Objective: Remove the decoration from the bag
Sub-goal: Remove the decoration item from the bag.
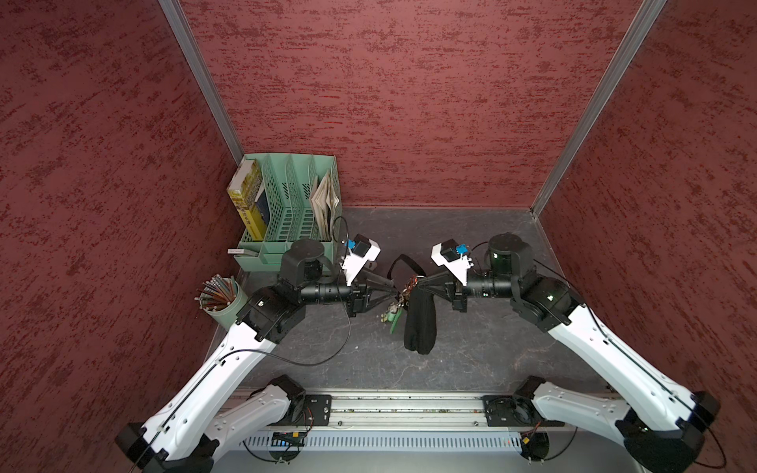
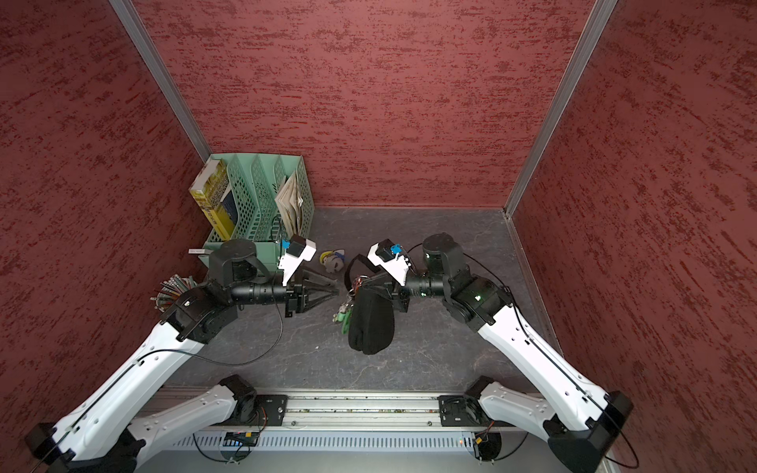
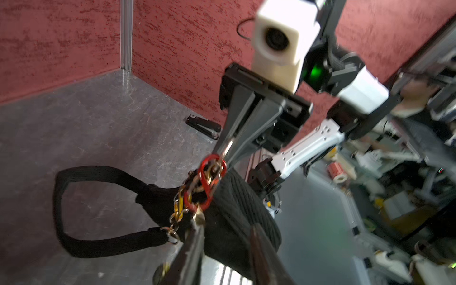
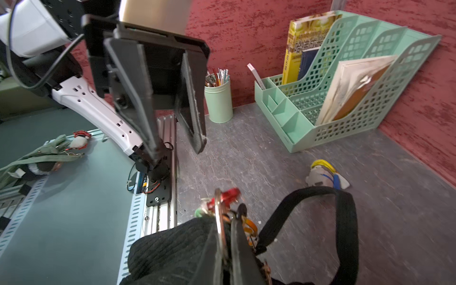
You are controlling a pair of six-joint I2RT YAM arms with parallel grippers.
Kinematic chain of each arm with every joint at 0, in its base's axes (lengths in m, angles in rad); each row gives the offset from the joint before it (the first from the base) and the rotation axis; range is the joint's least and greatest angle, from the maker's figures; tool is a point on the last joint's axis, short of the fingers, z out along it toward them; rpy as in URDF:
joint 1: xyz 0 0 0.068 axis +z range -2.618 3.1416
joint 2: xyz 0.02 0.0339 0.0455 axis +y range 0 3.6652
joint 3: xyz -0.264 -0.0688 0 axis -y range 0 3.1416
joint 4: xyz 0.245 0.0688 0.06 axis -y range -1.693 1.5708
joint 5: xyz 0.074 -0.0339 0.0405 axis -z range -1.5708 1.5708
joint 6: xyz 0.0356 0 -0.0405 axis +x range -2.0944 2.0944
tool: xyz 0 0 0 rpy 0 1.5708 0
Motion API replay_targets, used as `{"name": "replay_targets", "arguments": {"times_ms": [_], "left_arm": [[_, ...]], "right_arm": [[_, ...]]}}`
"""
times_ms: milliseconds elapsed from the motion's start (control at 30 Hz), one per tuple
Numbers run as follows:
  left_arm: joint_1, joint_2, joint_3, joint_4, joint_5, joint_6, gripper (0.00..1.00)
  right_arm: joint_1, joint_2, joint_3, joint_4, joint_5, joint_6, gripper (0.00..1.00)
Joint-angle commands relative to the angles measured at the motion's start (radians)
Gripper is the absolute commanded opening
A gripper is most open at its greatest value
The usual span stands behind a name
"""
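Red-walled and floored with a dark grey tabletop (image 1: 471,327), the booth has a green file rack (image 1: 286,204) in one back corner. Well out from that rack, near the middle of the tabletop, the bag (image 1: 420,323) hangs in the air from the right gripper (image 3: 227,151). Its jaws are pinched tight on the bunch of clips (image 3: 204,187) at one end of the bag. Lifting it by that end probably lets the body drop clear, so the clips and the green charm (image 1: 394,321) dangle free on the rack side.

The left gripper (image 4: 176,149) sits between the rack and the bag, just short of the clips. Its jaws are about a third open and hold nothing, and it looks placed to take the charm or its clip.

The bag's long axis runs steeply downward, with the clipped end up at the gripper and the rounded end down. Whether that end touches the tabletop I cannot tell. The strap (image 4: 346,234) loops out from the top end, on the rack side. A small doll (image 2: 332,262) lies between the rack and the bag, touching neither.
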Motion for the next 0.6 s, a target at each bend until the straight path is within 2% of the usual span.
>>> {"name": "replay_targets", "arguments": {"times_ms": [0, 67, 167, 333, 567], "left_arm": [[0.003, -0.022, -0.029, 0.054, 0.047, 0.046, 0.63], [0.003, -0.029, -0.042, 0.083, 0.044, 0.06, 0.74], [-0.006, -0.054, -0.083, 0.173, 0.002, 0.08, 0.79], [-0.048, -0.082, -0.156, 0.332, -0.057, 0.094, 0.8], [-0.131, -0.021, -0.139, 0.34, -0.068, 0.136, 0.73]], "right_arm": [[-0.004, -0.013, 0.058, -0.071, 0.041, -0.054, 0.0], [-0.006, -0.008, 0.069, -0.095, 0.036, -0.064, 0.0], [-0.004, -0.007, 0.079, -0.116, 0.02, -0.076, 0.0], [-0.004, -0.021, 0.08, -0.126, -0.01, -0.077, 0.0], [-0.004, -0.041, 0.077, -0.124, -0.062, -0.069, 0.0]]}}
